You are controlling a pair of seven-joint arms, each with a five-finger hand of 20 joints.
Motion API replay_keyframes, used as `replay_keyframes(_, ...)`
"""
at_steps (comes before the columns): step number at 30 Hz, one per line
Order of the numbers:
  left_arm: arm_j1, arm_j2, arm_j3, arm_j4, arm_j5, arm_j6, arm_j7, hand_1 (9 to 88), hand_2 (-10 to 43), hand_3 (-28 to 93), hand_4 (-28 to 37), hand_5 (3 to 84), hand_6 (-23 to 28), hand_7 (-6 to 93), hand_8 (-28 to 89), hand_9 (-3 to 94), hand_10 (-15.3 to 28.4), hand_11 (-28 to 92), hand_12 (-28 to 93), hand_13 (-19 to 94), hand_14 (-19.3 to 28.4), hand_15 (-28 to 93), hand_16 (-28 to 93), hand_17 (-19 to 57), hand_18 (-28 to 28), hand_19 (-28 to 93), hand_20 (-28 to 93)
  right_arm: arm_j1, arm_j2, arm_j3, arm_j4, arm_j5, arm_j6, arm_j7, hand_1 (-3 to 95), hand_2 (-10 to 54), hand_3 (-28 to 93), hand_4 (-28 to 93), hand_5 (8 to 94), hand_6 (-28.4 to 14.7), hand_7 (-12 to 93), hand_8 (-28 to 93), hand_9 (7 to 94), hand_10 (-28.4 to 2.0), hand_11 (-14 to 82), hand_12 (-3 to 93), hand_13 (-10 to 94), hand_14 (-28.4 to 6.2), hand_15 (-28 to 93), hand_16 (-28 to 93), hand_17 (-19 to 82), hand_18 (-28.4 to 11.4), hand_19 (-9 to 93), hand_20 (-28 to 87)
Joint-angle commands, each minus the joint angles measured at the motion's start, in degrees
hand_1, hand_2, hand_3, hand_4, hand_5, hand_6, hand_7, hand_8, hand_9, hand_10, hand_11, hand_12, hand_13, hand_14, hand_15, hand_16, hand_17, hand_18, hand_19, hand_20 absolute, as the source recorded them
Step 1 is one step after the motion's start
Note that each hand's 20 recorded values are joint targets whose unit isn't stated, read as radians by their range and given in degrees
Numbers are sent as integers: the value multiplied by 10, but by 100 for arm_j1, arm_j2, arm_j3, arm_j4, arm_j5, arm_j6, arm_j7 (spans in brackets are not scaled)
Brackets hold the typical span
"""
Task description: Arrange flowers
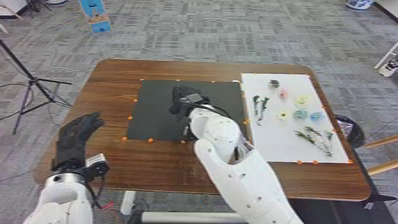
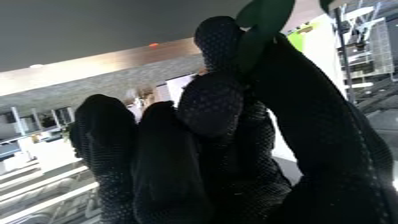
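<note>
The brown wooden tabletop [image 1: 160, 172] carries the whole job, with two flat areas side by side: a black sheet [image 1: 155, 117] toward the left, probably where the arrangement goes, and a white sheet [image 1: 277, 150] to its right that serves as the supply.

The right arm [image 1: 240, 172] reaches across the black sheet, its hand over the far part. The left arm [image 1: 62, 205] is at the left edge, apart from the work.

The right hand [image 1: 183, 94] pinches a dark green leaf [image 2: 266, 22] between thumb and fingers [image 2: 218, 42], the other fingers upright next to each other. The left hand [image 1: 78, 132] holds nothing, its fingers fairly straight and close together.

On the white sheet lie leafy green sprigs [image 1: 310, 136], narrow green stems [image 1: 258, 104], a pale yellow flower [image 1: 301, 101], two light blue flowers [image 1: 315, 116], a pink flower [image 1: 283, 93] and a small yellow flower [image 1: 283, 115].

So the task looks near its start: one leaf is at the black sheet, ready to be set, and those blooms and greens are left to carry over. Whether any piece lies beneath the right arm, I cannot tell.

Smallest are the orange markers [image 1: 150, 140] along the sheets' edges.
</note>
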Motion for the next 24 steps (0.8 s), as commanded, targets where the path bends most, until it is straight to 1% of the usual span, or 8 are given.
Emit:
replay_keyframes(1, -352, 97, 174, 218, -104, 8, 8, 315, 267, 681, -283, 462, 38, 219, -93, 484, 124, 293, 123, 374, 127, 153, -19, 85, 77, 111, 161, -11, -530, 274, 242, -218, 309, 56, 530, -20, 547, 15, 757, 10, 341, 362, 851, -101, 524, 484, 836, -93, 805, 576, 534, -247, 932, 651)
replay_keyframes(4, -507, 113, 260, 298, -96, -42, -65, 307, 270, 687, -283, 471, 37, 218, -92, 492, 124, 290, 125, 376, 129, 157, -18, 84, 77, 111, 161, -46, -648, 327, 324, 98, 480, 168, 539, -21, 537, 10, 758, 12, 341, 356, 851, -101, 525, 483, 836, -93, 805, 576, 534, -245, 932, 651)
replay_keyframes(10, -611, 134, 346, 354, -99, -134, -89, 302, 270, 693, -283, 475, 37, 218, -93, 495, 124, 290, 129, 378, 131, 160, -18, 82, 78, 111, 161, -103, -701, 138, 323, 880, 718, 463, 559, -21, 521, 2, 762, 11, 339, 340, 855, -103, 527, 480, 840, -95, 806, 573, 537, -247, 932, 654)
replay_keyframes(12, -646, 147, 349, 384, -48, -175, -142, 301, 269, 695, -283, 475, 38, 216, -93, 493, 123, 288, 128, 377, 129, 157, -20, 81, 78, 109, 160, -151, -720, 51, 279, 1016, 733, 491, 566, -21, 515, 3, 767, 11, 337, 332, 857, -104, 526, 477, 842, -96, 807, 571, 540, -248, 932, 654)
replay_keyframes(18, -681, 162, 358, 620, 125, -235, -204, 303, 269, 698, -283, 474, 38, 211, -93, 483, 123, 291, 123, 375, 123, 141, -21, 81, 77, 103, 160, -228, -715, -191, 239, 910, 871, 265, 582, -25, 515, 5, 771, 9, 339, 325, 866, -103, 525, 473, 847, -99, 808, 569, 542, -251, 932, 655)
replay_keyframes(19, -493, 187, 244, 623, 49, -309, -43, 310, 268, 697, -283, 473, 38, 211, -93, 483, 122, 291, 122, 375, 122, 139, -20, 82, 77, 101, 160, -217, -705, -213, 258, 861, 961, 238, 583, -26, 519, 0, 772, 8, 339, 325, 867, -103, 524, 474, 847, -100, 808, 570, 543, -251, 932, 655)
replay_keyframes(22, -523, 175, 286, 721, 5, -334, -33, 314, 267, 694, -283, 472, 38, 212, -93, 484, 119, 289, 120, 377, 121, 136, -17, 82, 77, 100, 162, -240, -750, -183, 283, 790, 947, 208, 583, -29, 529, -7, 773, 7, 338, 327, 868, -104, 523, 476, 847, -101, 808, 571, 543, -252, 932, 657)
replay_keyframes(24, -455, 162, 250, 732, 46, -351, -23, 314, 267, 695, -283, 471, 38, 214, -94, 484, 119, 288, 120, 378, 121, 136, -15, 82, 77, 100, 162, -249, -768, -151, 288, 717, 877, 167, 582, -30, 534, -11, 774, 8, 336, 327, 868, -104, 523, 478, 847, -102, 808, 571, 542, -251, 932, 658)
